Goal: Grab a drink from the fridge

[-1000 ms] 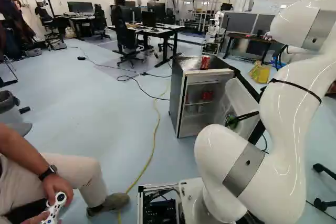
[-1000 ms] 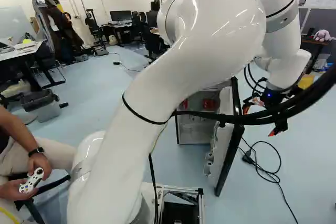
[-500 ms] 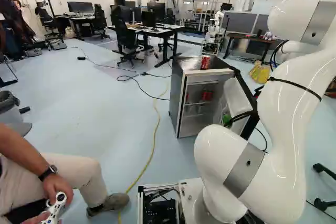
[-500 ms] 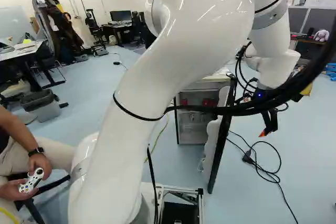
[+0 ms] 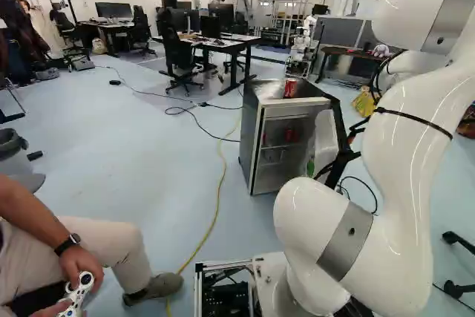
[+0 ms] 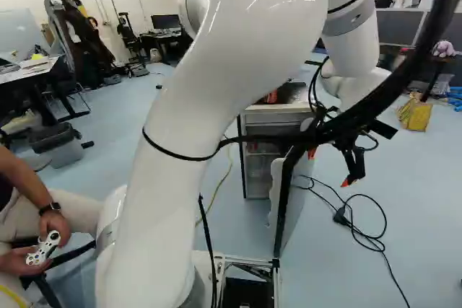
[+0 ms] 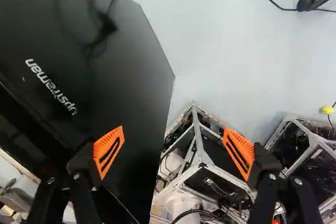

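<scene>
Shifting leftward in the right base view since the earlier frame, the arm [image 6: 253, 34] is carrying the gripper [image 6: 328, 168] along the outer side of the fridge door [image 7: 126, 66], which is swinging partway toward the fridge [image 5: 251, 139]. Base position is remaining unchanged.

Gripper condition: fingers are standing wide apart, with nothing between them being gripped. One orange pad [image 7: 108, 150] is showing over the door's dark outer face, the other over a metal frame [image 7: 208, 167]; the door's free edge is running between their lines. Contact with the door is not being confirmed by these views.

Drinks: red cans [image 5: 290, 135] are standing inside on a shelf, and another red can [image 5: 290, 87] is standing on the fridge top. The door is still leaving a gap at the opening. Open floor [image 6: 419, 214] is extending beyond the door's outer side, where a black cable [image 6: 340, 216] is lying in loops.
</scene>
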Robot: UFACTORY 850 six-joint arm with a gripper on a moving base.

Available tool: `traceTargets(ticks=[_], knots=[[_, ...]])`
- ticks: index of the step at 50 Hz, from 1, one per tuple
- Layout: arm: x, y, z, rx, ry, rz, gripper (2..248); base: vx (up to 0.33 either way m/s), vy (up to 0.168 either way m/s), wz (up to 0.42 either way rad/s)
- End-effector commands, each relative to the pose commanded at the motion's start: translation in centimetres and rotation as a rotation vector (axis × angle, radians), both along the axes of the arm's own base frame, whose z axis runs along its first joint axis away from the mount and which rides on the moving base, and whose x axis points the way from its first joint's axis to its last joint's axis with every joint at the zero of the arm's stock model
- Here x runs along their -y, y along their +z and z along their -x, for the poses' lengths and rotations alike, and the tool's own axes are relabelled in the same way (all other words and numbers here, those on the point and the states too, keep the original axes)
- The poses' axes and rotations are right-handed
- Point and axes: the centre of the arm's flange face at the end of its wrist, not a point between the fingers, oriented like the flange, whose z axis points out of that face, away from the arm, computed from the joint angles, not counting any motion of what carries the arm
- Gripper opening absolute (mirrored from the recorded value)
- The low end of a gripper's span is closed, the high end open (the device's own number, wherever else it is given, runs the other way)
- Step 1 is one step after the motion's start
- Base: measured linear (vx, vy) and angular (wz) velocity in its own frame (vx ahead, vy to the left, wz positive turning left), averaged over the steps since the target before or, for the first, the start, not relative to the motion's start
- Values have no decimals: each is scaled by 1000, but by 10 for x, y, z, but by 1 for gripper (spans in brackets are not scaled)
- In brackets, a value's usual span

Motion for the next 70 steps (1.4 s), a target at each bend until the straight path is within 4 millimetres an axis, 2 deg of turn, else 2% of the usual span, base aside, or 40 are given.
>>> traceTargets(ticks=[36, 70], knots=[[-60, -3, -13, -7, 105, 24, 247, 0, 0, 0], [-116, -6, -28, 34, 241, 121, 247, 0, 0, 0]])
